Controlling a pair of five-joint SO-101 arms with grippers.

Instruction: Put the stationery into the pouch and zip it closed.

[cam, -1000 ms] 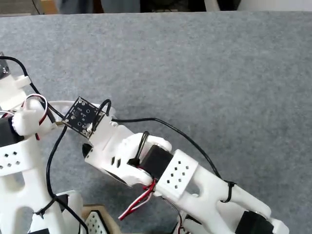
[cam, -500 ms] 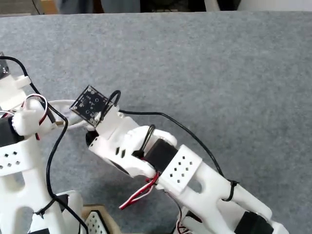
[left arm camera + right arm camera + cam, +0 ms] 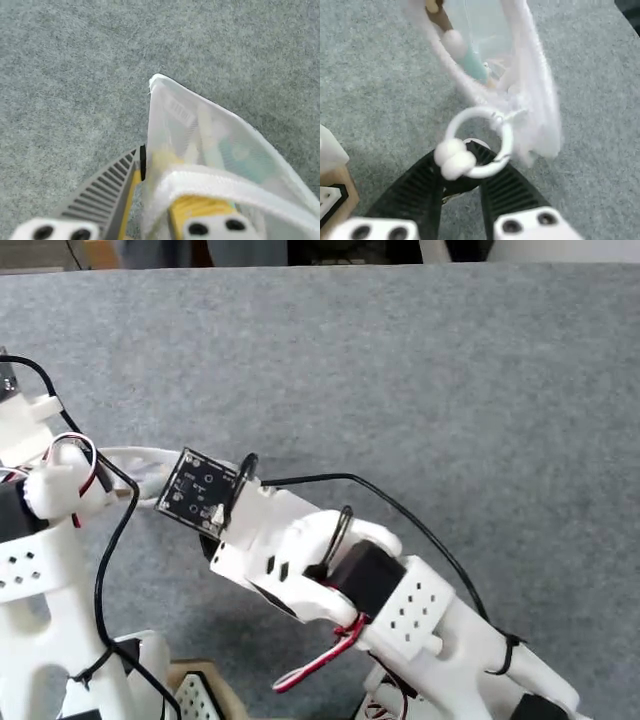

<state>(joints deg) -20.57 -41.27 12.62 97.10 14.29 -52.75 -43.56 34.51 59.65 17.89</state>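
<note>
We see the left gripper (image 3: 165,172) clamped narrowly on a translucent pouch (image 3: 200,125) with stationery (image 3: 235,152) inside, near the worktop's (image 3: 450,370) left edge. The right gripper (image 3: 466,150) pinches the zip ring (image 3: 451,131), its jaws nearly together.

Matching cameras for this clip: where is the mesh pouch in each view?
High view: mesh pouch, a white sliver between the two arms, mostly hidden under them.
Left wrist view: pouch clamped in the left gripper.
Right wrist view: pouch just beyond the right gripper, which pinches its ring pull.
Shared landmark: the grey table under it.
</note>
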